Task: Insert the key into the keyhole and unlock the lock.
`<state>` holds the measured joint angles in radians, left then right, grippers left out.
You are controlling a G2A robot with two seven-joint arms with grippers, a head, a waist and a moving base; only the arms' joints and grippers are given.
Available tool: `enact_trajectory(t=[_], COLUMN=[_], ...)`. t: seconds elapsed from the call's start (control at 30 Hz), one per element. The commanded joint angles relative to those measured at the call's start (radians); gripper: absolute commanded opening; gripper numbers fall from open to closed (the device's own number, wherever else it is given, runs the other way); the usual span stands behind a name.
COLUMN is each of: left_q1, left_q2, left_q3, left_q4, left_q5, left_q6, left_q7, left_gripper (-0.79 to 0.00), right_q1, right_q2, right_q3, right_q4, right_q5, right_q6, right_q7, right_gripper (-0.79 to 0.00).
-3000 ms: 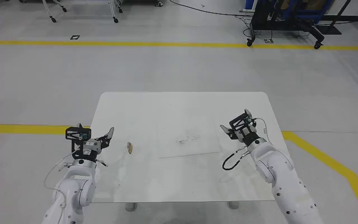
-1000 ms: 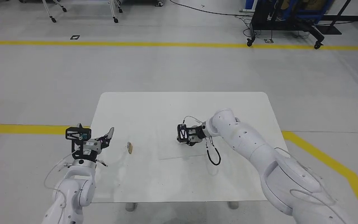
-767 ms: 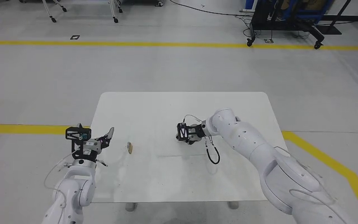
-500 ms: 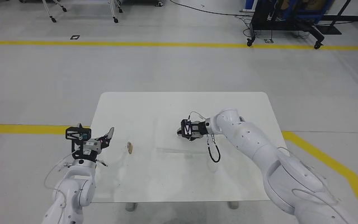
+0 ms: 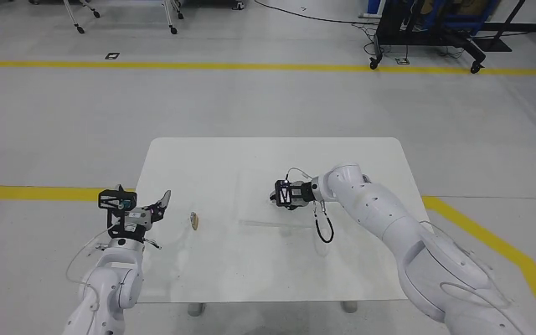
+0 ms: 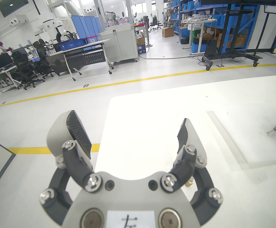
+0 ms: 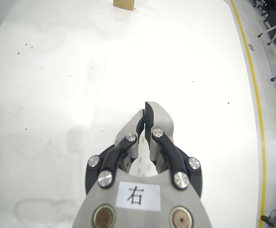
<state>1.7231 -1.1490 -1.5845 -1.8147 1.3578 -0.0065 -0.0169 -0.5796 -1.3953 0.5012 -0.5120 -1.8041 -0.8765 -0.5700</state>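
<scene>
My right arm has come from the right side of the white rectangular table (image 5: 251, 268) to its middle during the last three seconds. In the last second my right gripper (image 5: 279, 197) has drawn back a little toward the right. It hangs now low over the table centre and points to the left side. Its black ribbed pads (image 7: 148, 116) are pressed together at the tips. I cannot tell if the key is between them, because nothing sticks out from them in the right wrist view (image 7: 144, 110).

The small brass padlock (image 5: 194, 220) lies on the table near the left edge, well apart from my right gripper. In the right wrist view it is a brass block (image 7: 124, 4) straight ahead of the closed fingers.

My left gripper (image 5: 159, 209) has not moved. It hovers at the left edge of the table, near the padlock, with its two fingers spread wide and nothing between them (image 6: 129, 125).
</scene>
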Motion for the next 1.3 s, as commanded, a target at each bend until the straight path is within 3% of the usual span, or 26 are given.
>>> enact_trajectory(t=[0.0, 0.1, 0.2, 0.33, 0.43, 0.67, 0.9, 1.27], left_q1=[-0.026, -0.123, -0.243, -0.392, -0.5, -0.71, -0.808, -0.875], left_q2=[0.001, 0.005, 0.003, -0.012, -0.031, -0.087, -0.133, -0.186], left_q3=[0.047, 0.106, 0.177, 0.299, 0.41, 0.587, 0.707, 0.798], left_q4=[-0.033, -0.036, -0.02, 0.018, 0.098, 0.392, 0.596, 0.741], left_q5=[0.043, 0.048, 0.053, 0.13, 0.162, 0.14, 0.139, 0.176], left_q6=[-0.093, -0.264, -0.365, -0.341, -0.338, -0.265, -0.259, -0.179], left_q7=[-0.041, -0.15, -0.274, -0.433, -0.543, -0.638, -0.639, -0.64], left_gripper=[0.0, 0.0, 0.0, 0.0, 0.0, 0.0, 0.0, 0.0], right_q1=[0.0, 0.0, 0.0, 0.0, 0.0, 0.0, 0.0, -0.041], right_q2=[0.0, 0.0, 0.0, 0.0, 0.0, 0.0, 0.0, 0.021], right_q3=[0.0, 0.0, 0.0, 0.0, 0.0, 0.0, 0.0, 0.035], right_q4=[0.0, 0.0, 0.0, 0.0, 0.0, 0.0, 0.0, -0.063], right_q5=[0.0, 0.0, 0.0, 0.0, 0.0, 0.0, 0.0, 0.043], right_q6=[0.0, 0.0, 0.0, 0.0, 0.0, 0.0, 0.0, 0.023], right_q7=[0.0, 0.0, 0.0, 0.0, 0.0, 0.0, 0.0, 0.052], right_gripper=[-0.785, -0.785, -0.785, -0.785, -0.785, -0.785, -0.785, -0.785])
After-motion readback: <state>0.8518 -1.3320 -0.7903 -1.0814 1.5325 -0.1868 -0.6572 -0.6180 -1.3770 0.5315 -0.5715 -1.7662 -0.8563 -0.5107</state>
